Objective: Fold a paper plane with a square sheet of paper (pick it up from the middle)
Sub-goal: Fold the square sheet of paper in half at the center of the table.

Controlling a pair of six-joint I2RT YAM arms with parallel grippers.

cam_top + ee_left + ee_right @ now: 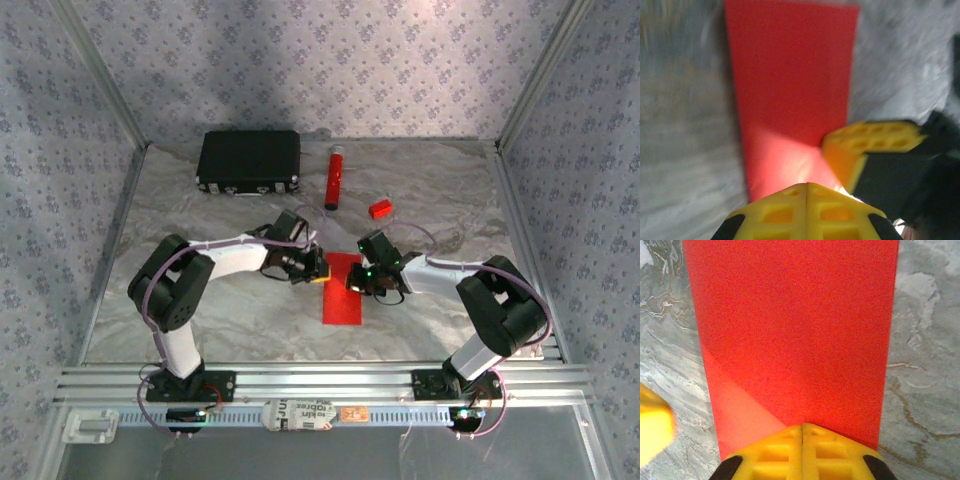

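- Left gripper (pixel 314 270): sits at the left edge of the red paper (pixel 342 295). In the wrist view its yellow fingers (pixel 775 215) are pressed together with no gap, tips at the paper's edge. We cannot tell whether a layer is pinched between them.
- Red paper: lies flat on the marbled table (pixel 260 320), mid-table between the 2 arms. It reads as a long narrow strip, not a square, so we judge it already folded once. A paler triangle near the fingertips may be a corner crease.
- Handling (our judgement): thin, very light and limp. It is likely to slide on the smooth top, and it creases or tears under a hard pinch. Best taken by an edge near mid-length, with 1 gripper pinning while the other lifts.
- Right gripper (pixel 357 280): at the right edge, near mid-length. Its fingers (pixel 835 455) are likewise closed tight, tips at the paper.
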